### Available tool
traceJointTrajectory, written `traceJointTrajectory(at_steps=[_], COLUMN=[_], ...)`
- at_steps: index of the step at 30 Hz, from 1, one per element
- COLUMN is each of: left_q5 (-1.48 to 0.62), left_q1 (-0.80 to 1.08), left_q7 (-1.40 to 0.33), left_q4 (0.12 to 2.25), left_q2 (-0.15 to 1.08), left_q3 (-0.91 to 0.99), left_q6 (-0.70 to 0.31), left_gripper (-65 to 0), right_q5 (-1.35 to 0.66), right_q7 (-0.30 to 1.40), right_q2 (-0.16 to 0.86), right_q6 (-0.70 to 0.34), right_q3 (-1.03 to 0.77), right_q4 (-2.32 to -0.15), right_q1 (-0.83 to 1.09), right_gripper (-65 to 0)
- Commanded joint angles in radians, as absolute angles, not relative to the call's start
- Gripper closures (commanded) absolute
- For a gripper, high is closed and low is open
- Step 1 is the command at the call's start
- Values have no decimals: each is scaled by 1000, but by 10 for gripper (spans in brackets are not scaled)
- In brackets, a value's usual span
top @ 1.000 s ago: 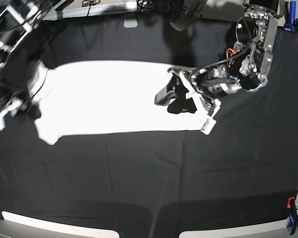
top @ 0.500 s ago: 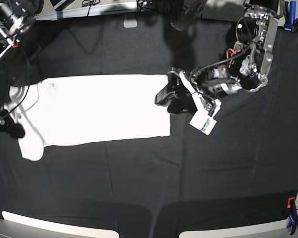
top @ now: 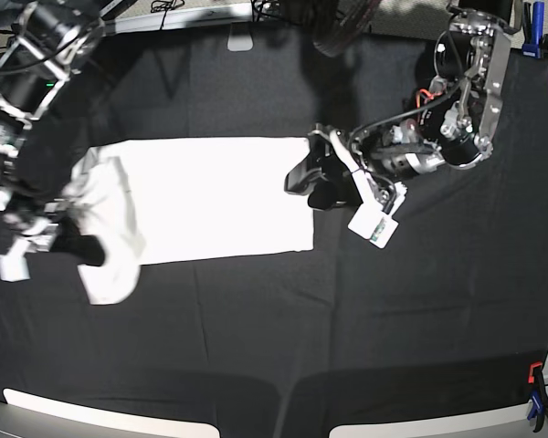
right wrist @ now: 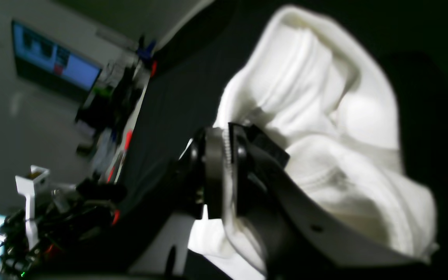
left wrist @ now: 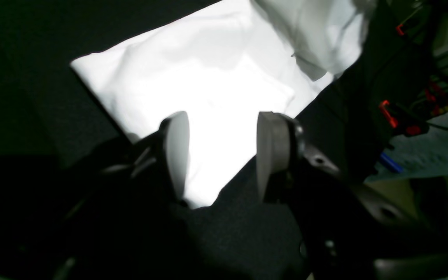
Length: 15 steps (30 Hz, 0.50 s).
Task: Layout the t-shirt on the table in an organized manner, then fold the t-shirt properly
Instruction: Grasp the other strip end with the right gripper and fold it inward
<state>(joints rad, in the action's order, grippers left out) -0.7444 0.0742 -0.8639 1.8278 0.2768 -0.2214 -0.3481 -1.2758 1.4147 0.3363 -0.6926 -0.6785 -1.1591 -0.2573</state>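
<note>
T-shirt (top: 210, 196) white rectangle, bunched end clamped in right gripper (right wrist: 228, 171); left gripper (left wrist: 222, 155) apart.

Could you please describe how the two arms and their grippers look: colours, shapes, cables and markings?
Both arms are black with bare silver metal parts. The left gripper has two flat, rounded, pale grey fingers on black mounts; red and black cables run along its arm, and a white tag hangs below. The right gripper is black with a ridged grey pad.
</note>
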Motion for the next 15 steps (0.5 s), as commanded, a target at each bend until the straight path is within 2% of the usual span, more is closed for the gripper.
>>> traceJointTrajectory(at_steps=[1,7,15], left_q5=[-758,-634,-628], left_q1=[61,61,61], left_q7=[-844,-843,-844], left_q4=[1846,1847,1847], left_q2=[278,286,286], left_q3=[-216,-216,-216], left_q6=[-360,-375,-374], left_gripper=[-260,-260,-260], right_q5=[-1338,-1365,-1366], right_q7=[1396,1396,1396], right_q2=[337,247,166], right_q6=[-698,-698,-698], right_q3=[-661,-539,-400], right_q4=[-1176,-1176,-1181], right_q1=[-280,-279,-280], right_gripper=[0,0,0])
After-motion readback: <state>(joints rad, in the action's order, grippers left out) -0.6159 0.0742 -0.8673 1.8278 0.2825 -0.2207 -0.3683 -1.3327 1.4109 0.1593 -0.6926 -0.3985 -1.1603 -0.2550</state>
